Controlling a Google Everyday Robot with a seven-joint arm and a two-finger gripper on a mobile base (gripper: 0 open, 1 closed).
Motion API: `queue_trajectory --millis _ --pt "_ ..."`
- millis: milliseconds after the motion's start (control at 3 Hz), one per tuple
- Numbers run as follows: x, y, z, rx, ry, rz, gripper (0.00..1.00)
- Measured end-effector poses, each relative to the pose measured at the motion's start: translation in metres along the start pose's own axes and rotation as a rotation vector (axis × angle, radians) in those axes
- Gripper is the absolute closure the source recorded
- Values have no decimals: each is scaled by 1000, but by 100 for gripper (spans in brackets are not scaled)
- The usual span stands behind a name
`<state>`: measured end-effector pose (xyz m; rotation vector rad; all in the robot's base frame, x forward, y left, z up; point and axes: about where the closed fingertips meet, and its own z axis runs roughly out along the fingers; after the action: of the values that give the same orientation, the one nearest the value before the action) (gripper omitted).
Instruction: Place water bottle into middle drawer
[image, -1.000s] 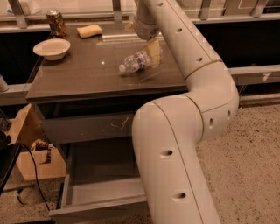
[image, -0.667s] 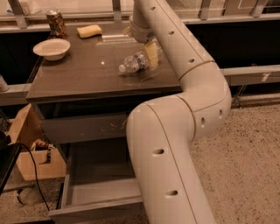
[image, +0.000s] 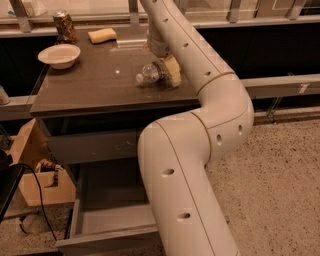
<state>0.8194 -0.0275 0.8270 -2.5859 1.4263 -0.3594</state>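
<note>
So the key bit here is how the water bottle (image: 149, 74) sits relative to the gripper (image: 168, 73). The bottle lies on its side on the tabletop (image: 90, 87), with its long axis running roughly left-right, white cap pointing left and a touch toward the camera, base end off to the right. The gripper is right down at that base end, touching or just about touching it, so the bottle sticks out to the left of the tool. The gripper is open, not clamped on it yet. There's only one arm, so no question about which one does the job. The middle drawer (image: 112, 220) is pulled out, well below the tabletop toward the front, under the scratched drawer front (image: 95, 146), with the arm's big lower link just to its right. My guess is the next move needs a solid grab across the bottle's body, then a lift and a carry forward and down to the drawer. Compared with a second ago, the bottle hasn't budged, but the wrist has dropped lower onto it and the elbow and lower link have swung a bit left. The bowl (image: 59, 55), the can (image: 64, 26) and the yellow sponge (image: 102, 35) sit at the far left, well clear.
</note>
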Motion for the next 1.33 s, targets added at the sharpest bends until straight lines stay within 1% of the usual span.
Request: queue_trajectory --millis 333,1000,1333 --pt "0 0 0 0 0 0 0" --pt "0 0 0 0 0 0 50" --pt "0 0 0 0 0 0 80"
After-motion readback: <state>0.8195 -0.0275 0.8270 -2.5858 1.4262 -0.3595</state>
